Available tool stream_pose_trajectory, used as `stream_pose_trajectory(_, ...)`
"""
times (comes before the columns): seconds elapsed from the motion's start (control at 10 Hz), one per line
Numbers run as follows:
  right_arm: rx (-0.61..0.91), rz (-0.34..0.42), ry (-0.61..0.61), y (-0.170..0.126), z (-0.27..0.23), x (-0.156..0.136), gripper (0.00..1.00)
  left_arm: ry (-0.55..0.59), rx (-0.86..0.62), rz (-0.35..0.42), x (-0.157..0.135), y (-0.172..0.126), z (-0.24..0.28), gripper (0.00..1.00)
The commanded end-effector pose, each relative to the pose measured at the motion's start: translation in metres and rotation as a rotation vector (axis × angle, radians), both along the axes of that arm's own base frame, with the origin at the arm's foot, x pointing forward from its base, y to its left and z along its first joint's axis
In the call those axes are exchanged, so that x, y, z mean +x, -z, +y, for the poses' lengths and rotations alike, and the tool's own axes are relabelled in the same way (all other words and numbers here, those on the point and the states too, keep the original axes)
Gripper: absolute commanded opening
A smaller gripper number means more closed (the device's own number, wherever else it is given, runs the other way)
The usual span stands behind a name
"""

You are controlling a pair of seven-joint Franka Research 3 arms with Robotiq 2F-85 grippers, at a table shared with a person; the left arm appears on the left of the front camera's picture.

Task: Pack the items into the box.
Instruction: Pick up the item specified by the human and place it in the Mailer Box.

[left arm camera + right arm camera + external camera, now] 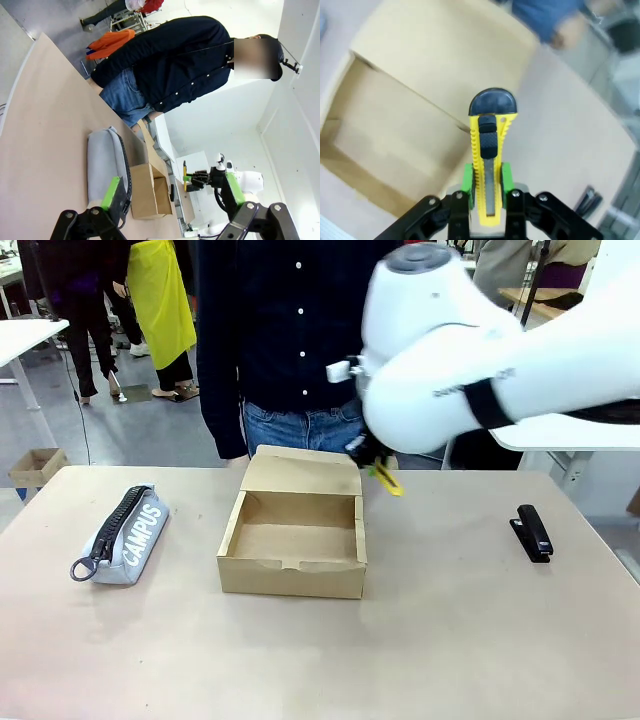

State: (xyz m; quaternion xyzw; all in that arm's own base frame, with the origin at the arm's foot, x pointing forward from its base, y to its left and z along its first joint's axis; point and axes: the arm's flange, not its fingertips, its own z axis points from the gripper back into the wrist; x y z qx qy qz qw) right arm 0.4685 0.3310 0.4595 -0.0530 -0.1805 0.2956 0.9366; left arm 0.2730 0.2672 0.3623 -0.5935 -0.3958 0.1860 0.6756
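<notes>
The yellow-and-black utility knife [488,150] is clamped between the green pads of my right gripper [486,189], which is shut on it. It hangs above the table just past the back right corner of the open brown box [290,558], by the flap lid. In the front view the knife [386,478] pokes out under the white right arm. The grey "CAMPUS" pouch [127,532] lies on the table left of the box. My left gripper [172,200] is open and holds nothing. It is raised, looking over the pouch [102,160] and box [149,192].
A black stapler [532,531] lies on the table at the right. A person in a dark shirt and jeans [285,350] stands at the far edge behind the box. The front half of the table [320,660] is bare.
</notes>
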Motion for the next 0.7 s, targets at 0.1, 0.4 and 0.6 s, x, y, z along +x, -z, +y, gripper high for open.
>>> stream_pose_trajectory(0.1,0.029,0.041,-0.517,0.011,0.059,0.022,0.27,-0.006,-0.018,-0.017,0.000,-0.003,-0.001,1.00)
stream_pose_trajectory(0.4,-0.005,0.082,-0.867,0.034,0.091,0.007,0.27,-0.006,-0.018,-0.017,0.000,-0.003,-0.001,1.00)
stream_pose_trajectory(0.6,-0.064,0.214,-0.975,0.043,0.088,-0.007,0.27,-0.006,-0.018,-0.017,0.000,-0.003,-0.001,1.00)
